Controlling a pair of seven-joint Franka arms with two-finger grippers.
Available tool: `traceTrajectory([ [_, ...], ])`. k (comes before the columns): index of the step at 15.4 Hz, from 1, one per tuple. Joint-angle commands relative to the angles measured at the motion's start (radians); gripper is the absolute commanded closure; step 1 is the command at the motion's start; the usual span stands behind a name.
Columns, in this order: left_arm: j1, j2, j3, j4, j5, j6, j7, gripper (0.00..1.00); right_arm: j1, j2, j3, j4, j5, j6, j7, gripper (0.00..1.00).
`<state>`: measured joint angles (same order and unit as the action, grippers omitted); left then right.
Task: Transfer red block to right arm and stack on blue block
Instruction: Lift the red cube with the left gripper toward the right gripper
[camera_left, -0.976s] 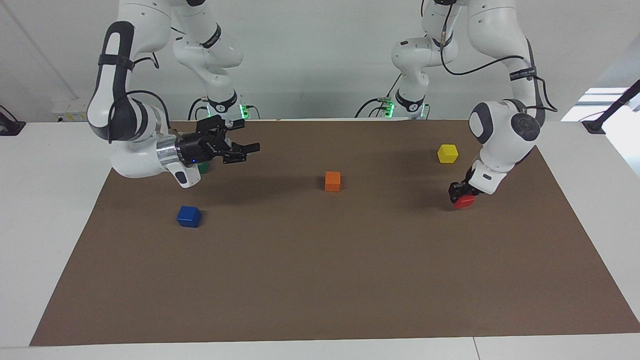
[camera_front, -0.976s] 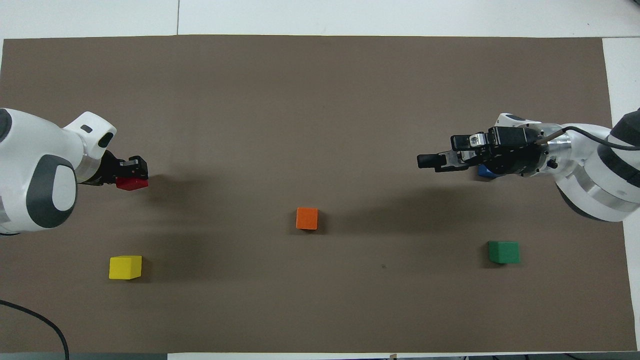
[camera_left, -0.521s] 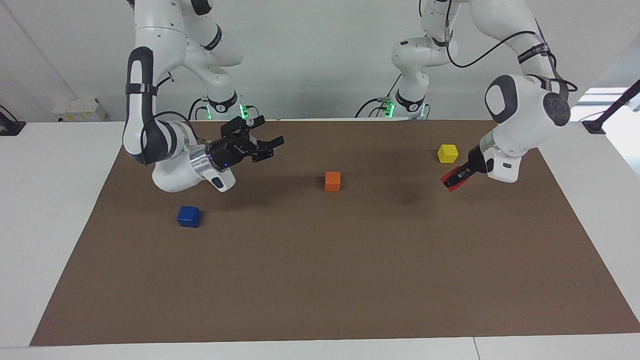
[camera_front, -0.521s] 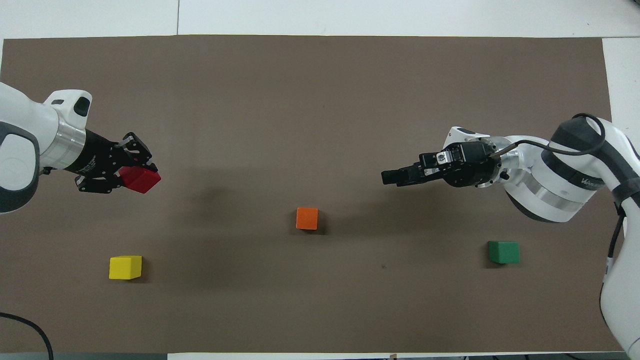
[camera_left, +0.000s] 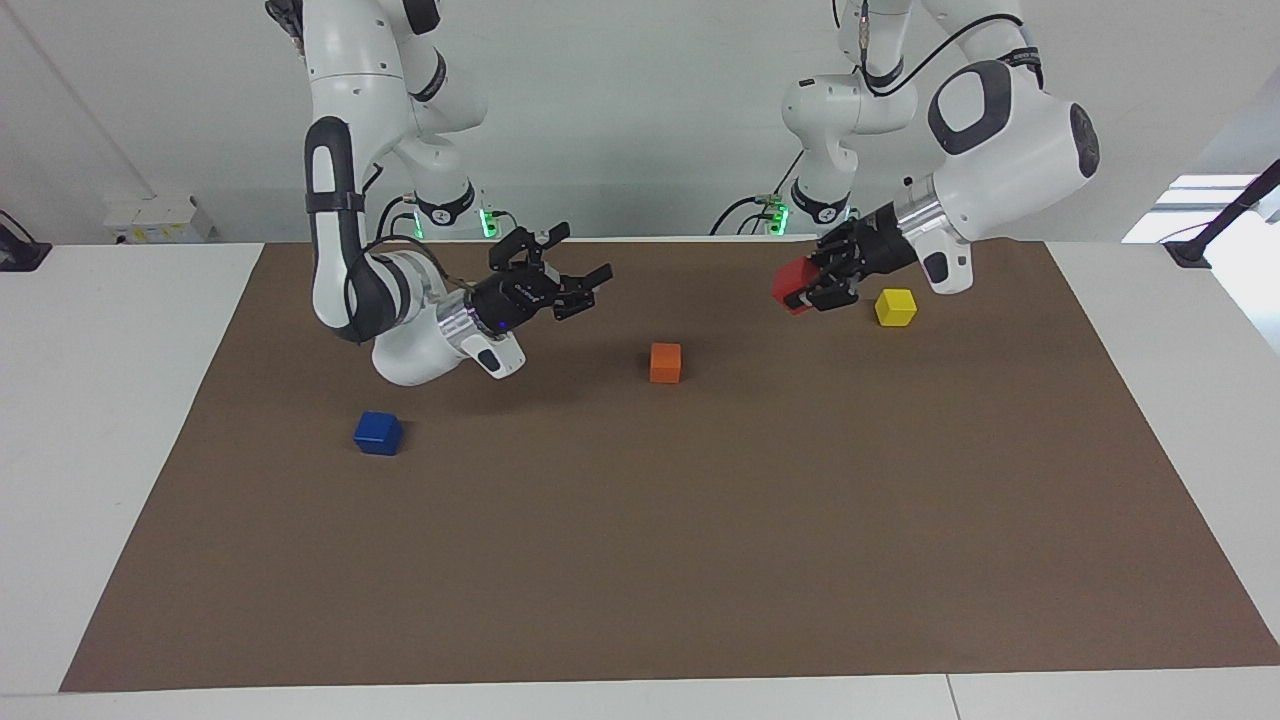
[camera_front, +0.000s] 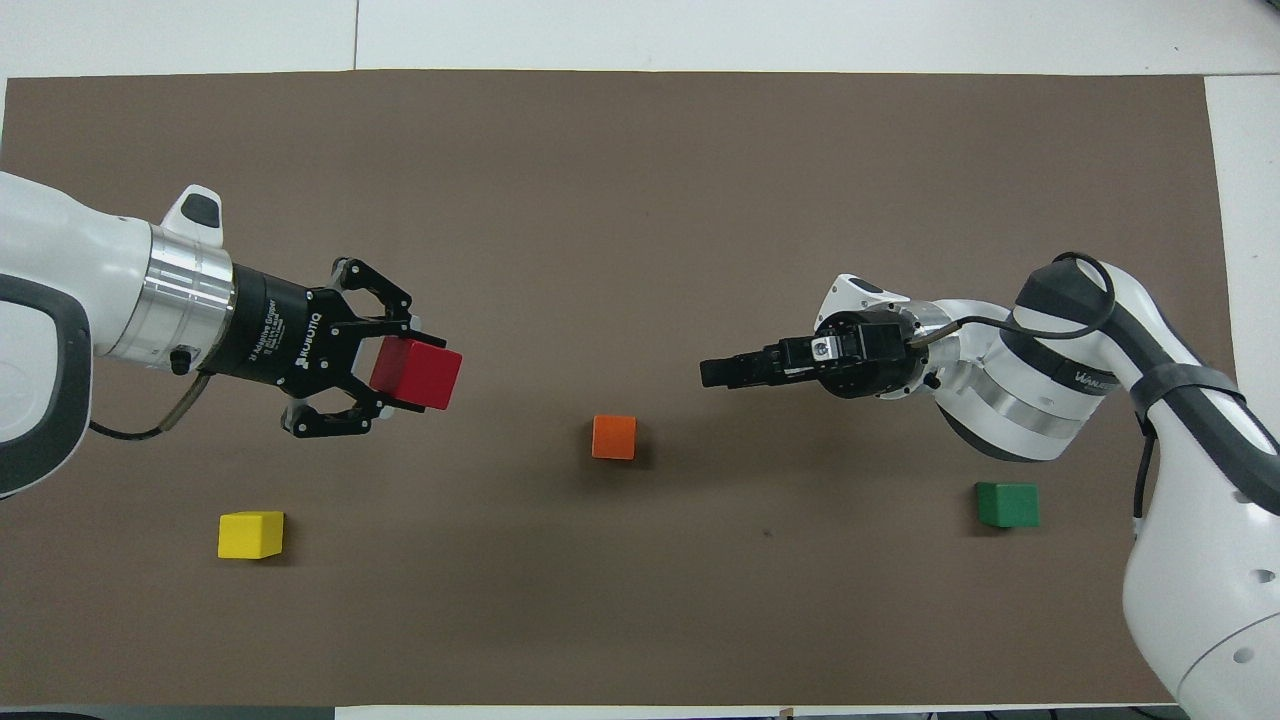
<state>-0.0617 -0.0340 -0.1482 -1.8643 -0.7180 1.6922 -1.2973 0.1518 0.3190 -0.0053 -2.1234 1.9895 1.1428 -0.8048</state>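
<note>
My left gripper (camera_left: 803, 284) is shut on the red block (camera_left: 790, 283) and holds it up in the air, turned sideways toward the right arm's end of the table. In the overhead view the left gripper (camera_front: 425, 376) and the red block (camera_front: 416, 374) are over bare mat. My right gripper (camera_left: 586, 262) is open and empty, raised, pointing toward the red block with a wide gap between them; it also shows in the overhead view (camera_front: 712, 372). The blue block (camera_left: 378, 433) sits on the mat at the right arm's end, hidden under the right arm in the overhead view.
An orange block (camera_left: 665, 362) (camera_front: 614, 437) sits mid-mat, below the gap between the grippers. A yellow block (camera_left: 895, 307) (camera_front: 250, 534) lies at the left arm's end. A green block (camera_front: 1007, 504) lies near the right arm's base. The brown mat (camera_left: 700, 560) covers the table.
My left gripper has lifted the red block off the mat, turned sideways and carried it toward the middle. My right gripper has also moved toward the middle, fully covering the blue block from above.
</note>
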Motion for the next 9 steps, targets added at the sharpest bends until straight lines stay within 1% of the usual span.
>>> traceTrajectory([
  [1,-0.058,-0.052,0.015,-0.036,-0.084,0.009,-0.228,1.00,0.028,0.005,0.001,-0.007,0.051,-0.011,-0.036,0.00],
  [3,-0.076,-0.064,0.013,-0.035,-0.107,0.023,-0.308,1.00,0.034,0.005,0.002,-0.006,0.063,0.003,-0.044,0.00],
  [5,-0.076,-0.067,-0.017,-0.032,-0.159,0.050,-0.341,1.00,0.072,0.012,0.001,-0.006,0.119,0.005,-0.056,0.00],
  [6,-0.076,-0.070,-0.042,-0.032,-0.179,0.091,-0.362,1.00,0.083,0.014,0.001,-0.006,0.132,0.006,-0.059,0.00],
  [9,-0.076,-0.076,-0.115,-0.021,-0.182,0.194,-0.489,1.00,0.084,0.014,-0.001,-0.007,0.133,0.014,-0.063,0.00],
])
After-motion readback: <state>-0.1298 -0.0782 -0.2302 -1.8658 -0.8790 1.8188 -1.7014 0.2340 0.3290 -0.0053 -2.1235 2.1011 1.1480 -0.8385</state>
